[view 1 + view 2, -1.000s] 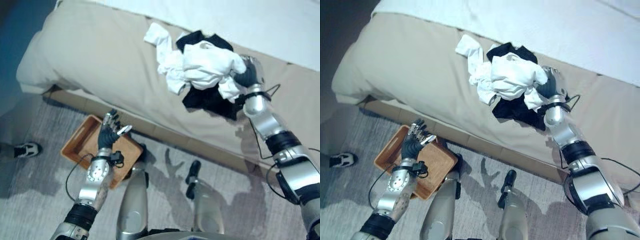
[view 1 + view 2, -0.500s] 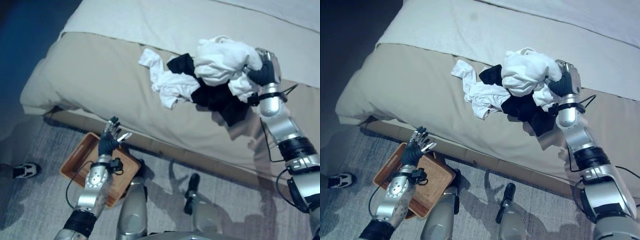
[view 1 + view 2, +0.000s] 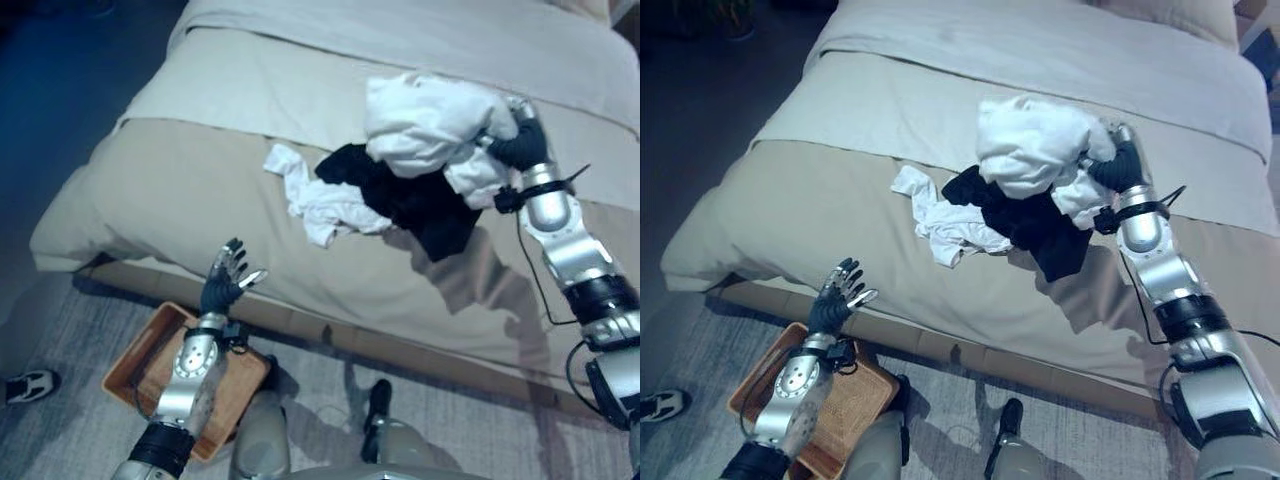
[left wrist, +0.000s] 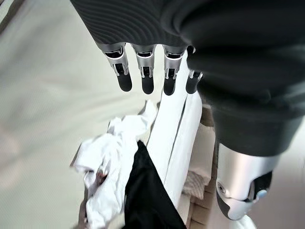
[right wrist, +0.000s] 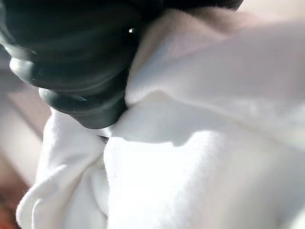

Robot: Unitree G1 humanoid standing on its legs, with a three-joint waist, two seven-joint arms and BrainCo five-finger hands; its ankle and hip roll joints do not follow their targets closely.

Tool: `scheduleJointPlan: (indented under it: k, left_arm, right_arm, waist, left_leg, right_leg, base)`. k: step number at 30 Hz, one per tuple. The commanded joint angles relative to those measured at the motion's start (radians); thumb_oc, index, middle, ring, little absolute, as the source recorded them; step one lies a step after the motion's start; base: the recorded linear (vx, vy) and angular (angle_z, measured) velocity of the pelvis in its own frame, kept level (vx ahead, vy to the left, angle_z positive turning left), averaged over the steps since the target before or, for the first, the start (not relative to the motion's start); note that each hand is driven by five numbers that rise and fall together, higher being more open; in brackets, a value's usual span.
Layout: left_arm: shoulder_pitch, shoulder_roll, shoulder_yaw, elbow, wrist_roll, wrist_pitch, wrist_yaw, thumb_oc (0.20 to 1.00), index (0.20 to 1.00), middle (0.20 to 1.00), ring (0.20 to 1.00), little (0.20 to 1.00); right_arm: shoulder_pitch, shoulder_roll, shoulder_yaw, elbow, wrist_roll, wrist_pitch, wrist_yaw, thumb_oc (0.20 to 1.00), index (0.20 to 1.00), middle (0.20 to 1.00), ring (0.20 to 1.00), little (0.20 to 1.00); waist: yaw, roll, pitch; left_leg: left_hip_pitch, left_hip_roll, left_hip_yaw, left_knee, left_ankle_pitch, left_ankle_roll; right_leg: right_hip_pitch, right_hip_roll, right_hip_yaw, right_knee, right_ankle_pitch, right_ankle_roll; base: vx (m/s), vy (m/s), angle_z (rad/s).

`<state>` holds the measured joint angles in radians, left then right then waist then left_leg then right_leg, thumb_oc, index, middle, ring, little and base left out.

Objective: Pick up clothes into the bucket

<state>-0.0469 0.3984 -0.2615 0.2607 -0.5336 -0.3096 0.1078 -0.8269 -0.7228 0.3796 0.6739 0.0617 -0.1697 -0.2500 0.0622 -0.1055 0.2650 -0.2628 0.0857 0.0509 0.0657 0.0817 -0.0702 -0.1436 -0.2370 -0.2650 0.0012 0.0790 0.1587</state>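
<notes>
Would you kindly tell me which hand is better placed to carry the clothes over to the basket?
The right hand: it is already bunched into the white garment, lifted above the beige bed. The open left hand holds nothing, hovering near the brown woven basket on the floor.

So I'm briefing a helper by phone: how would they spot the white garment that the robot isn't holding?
Start at the bed with its beige cover. Near its middle lies a heap of clothes, and the loose white garment is the crumpled strip on the heap's left, flat on the cover beside the black garment. Unlike the white bundle gripped in the right hand, no hand touches it.
</notes>
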Motion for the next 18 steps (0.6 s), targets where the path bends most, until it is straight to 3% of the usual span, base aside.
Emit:
scheduleJointPlan:
  k: [1, 10, 18]
  left_arm:
    - [-0.014, 0.017, -0.006, -0.036, -0.025, -0.029, -0.016, 1.000, 1.000, 1.000, 1.000, 1.000]
    - [-0.039, 0.019, -0.023, -0.098, -0.050, -0.038, -0.001, 1.000, 1.000, 1.000, 1.000, 1.000]
    - [-0.071, 0.022, -0.052, -0.149, -0.067, -0.049, 0.005, 1.000, 1.000, 1.000, 1.000, 1.000]
  right_arm:
    - [-0.161, -0.001, 0.017, 0.027, -0.005, -0.007, -0.035, 0.200, 0.200, 0.200, 0.200, 0.200]
    - [-0.262, 0.109, 0.070, 0.347, -0.085, 0.049, -0.065, 0.200, 0.200, 0.200, 0.200, 0.200]
    - [-0.338, 0.107, 0.092, 0.526, -0.120, 0.070, -0.096, 0.200, 0.200, 0.200, 0.200, 0.200]
  waist:
    - [0.026, -0.012, 0.010]
    - [0.075, 0.056, 0.139]
    - [0.103, 0.102, 0.208]
  left_leg:
    - [-0.047, 0.023, -0.011, 0.048, -0.024, 0.005]
    - [-0.167, -0.005, -0.043, 0.111, -0.019, 0.019]
    - [-0.294, -0.023, -0.053, 0.166, -0.017, 0.024]
  right_leg:
    - [-0.017, -0.091, -0.053, 0.058, 0.063, 0.064]
    - [-0.124, -0.125, -0.072, 0.166, 0.042, 0.053]
    - [-0.244, -0.154, -0.080, 0.245, 0.028, 0.048]
  base:
    - [-0.09, 0.009, 0.06]
    - [-0.08, 0.024, 0.16]
    - [-0.07, 0.021, 0.11]
